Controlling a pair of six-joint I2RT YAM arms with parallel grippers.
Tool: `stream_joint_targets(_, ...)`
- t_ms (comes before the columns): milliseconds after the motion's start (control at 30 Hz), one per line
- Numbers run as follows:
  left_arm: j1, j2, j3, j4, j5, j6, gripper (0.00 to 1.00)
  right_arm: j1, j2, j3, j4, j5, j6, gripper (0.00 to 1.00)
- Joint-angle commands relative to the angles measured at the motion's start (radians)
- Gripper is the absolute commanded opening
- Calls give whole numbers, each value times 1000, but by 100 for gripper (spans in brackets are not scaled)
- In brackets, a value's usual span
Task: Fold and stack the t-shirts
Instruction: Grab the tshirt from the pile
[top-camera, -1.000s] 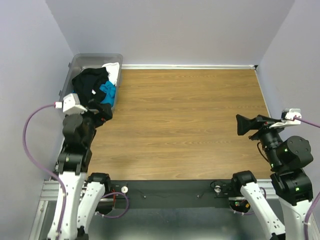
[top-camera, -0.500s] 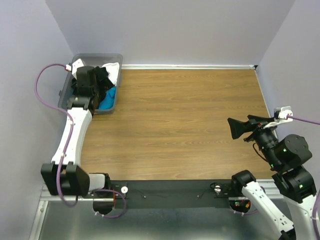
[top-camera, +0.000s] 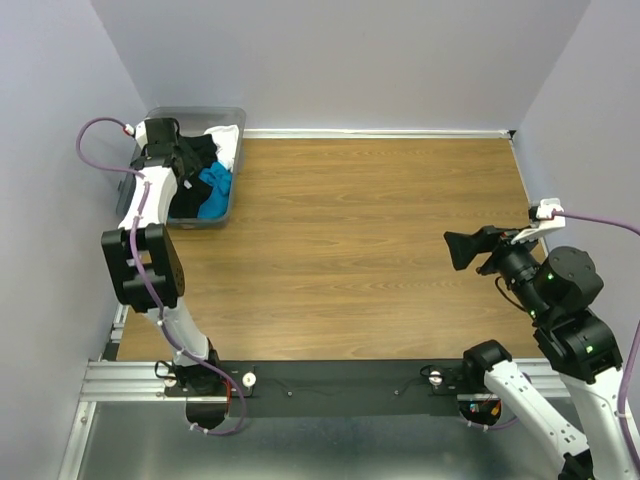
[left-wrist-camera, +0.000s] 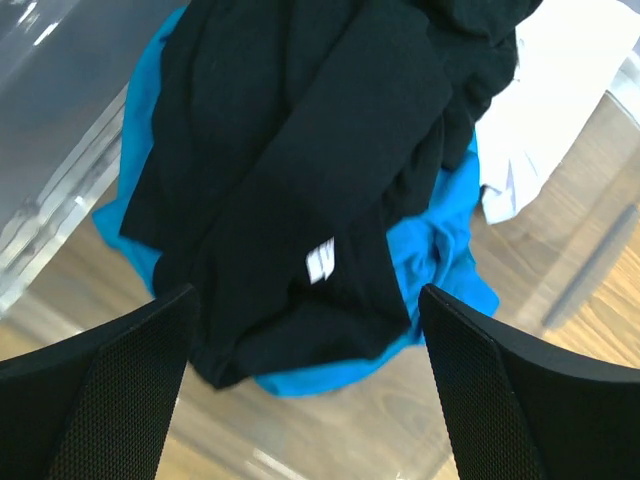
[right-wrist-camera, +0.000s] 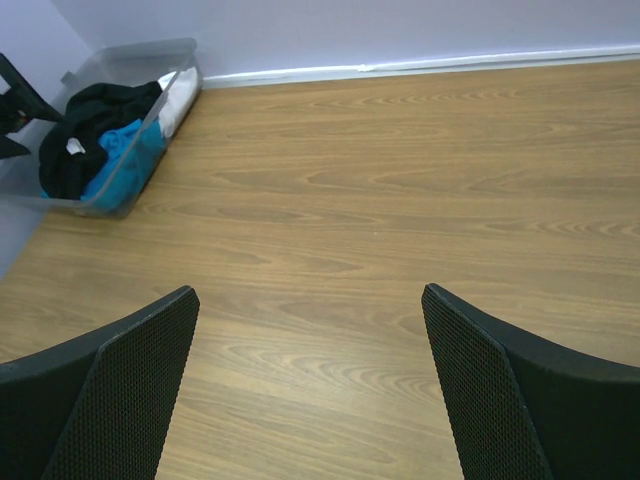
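Black t-shirt (left-wrist-camera: 300, 150) crumpled over turquoise t-shirt (left-wrist-camera: 445, 270), white t-shirt (left-wrist-camera: 540, 90) beside, left gripper (left-wrist-camera: 307, 295) and right gripper (right-wrist-camera: 307, 290) spread apart

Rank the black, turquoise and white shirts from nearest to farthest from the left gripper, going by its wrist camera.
1. Black shirt: on top, dead centre.
2. Turquoise shirt: underneath, peeking out around it.
3. White shirt: far upper right.

The left arm (top-camera: 148, 262) has swung out over the bin (top-camera: 195, 112), fingers (left-wrist-camera: 90, 400) seemingly just above the black t-shirt (left-wrist-camera: 300, 150).
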Motion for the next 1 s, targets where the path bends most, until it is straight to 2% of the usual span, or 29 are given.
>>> stream_joint_targets(0,16,74,57,19,-34,36,97,5,-24,-12,-14,7,46,100)
stream_joint_targets(133,19,128,77,19,-41,67,84,6,-41,-29,-20,11,83,100)
stream_joint_targets(167,19,136,76,22,-44,77,72,5,-44,-30,-22,14,94,100)
stream_joint_targets(200,18,139,76,22,-47,84,66,5,-42,-30,-23,14,97,100)
stream_joint_targets(233,18,140,76,23,-53,88,49,5,-44,-30,-26,12,100,100)
stream_joint_targets(300,19,134,68,34,-54,99,35,5,-44,-33,-29,14,106,100)
stream_joint_targets(333,18,130,63,42,-57,111,18,5,-44,-33,-29,14,108,100)
stream_joint_targets(400,19,125,62,51,-56,122,1,5,-42,-35,-32,17,108,100)
stream_joint_targets(667,-33,-20,137,1,-44,125,0,5,-34,-23,-35,21,112,100)
stream_joint_targets(900,-260,-151,420,-55,-4,113,0,5,1,-1,-35,18,94,100)
stream_joint_targets(967,-353,-171,465,-40,69,108,0,5,7,3,-34,17,88,100)
